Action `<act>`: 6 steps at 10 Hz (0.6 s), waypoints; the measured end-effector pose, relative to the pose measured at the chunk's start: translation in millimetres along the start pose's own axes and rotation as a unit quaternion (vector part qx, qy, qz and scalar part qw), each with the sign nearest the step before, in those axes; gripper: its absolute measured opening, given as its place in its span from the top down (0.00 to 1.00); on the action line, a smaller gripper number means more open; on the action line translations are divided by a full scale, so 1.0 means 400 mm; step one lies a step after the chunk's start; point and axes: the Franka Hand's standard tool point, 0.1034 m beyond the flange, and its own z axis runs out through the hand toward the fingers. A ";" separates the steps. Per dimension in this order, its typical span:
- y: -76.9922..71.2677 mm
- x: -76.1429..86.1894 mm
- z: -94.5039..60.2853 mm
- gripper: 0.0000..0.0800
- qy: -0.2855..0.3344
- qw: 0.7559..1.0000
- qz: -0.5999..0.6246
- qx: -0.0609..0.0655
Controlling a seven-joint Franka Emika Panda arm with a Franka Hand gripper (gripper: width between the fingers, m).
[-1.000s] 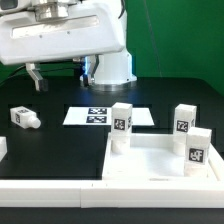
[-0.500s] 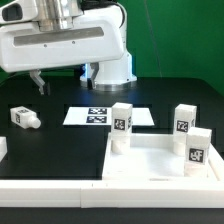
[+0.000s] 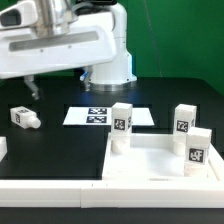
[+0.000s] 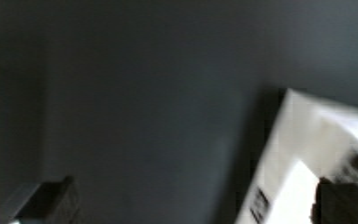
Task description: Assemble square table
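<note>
At the far left edge of the exterior view, a small white block point(image 3: 2, 148) is peeking in, cut off by the frame. Just right of it, at middle left, one leg point(image 3: 24, 118) is lying on its side on the black table point(image 3: 60, 150), well apart from the rest. Above it, the arm point(image 3: 65, 45) is stretching across the upper left of the frame as a broad white body, with the gripper point(image 3: 31, 87) hanging down over the bare table, its dark fingers spread and holding nothing. At center, the marker board point(image 3: 108, 116) is lying flat. In the lower right, the square table top point(image 3: 150, 165) is resting with three legs standing upright on it: one point(image 3: 121, 125) at its far-left corner and two point(image 3: 183, 122) point(image 3: 196, 148) toward the right. The blurred wrist view is showing dark table and a white edge point(image 4: 318, 150) I cannot identify.
</note>
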 end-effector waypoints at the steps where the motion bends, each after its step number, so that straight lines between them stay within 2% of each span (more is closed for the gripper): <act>1: 0.017 -0.048 0.021 0.19 0.001 1.000 -0.026 -0.016; 2: 0.016 -0.065 0.032 0.19 0.004 0.999 -0.021 -0.023; 6: 0.018 -0.065 0.031 0.19 0.002 1.000 -0.017 -0.022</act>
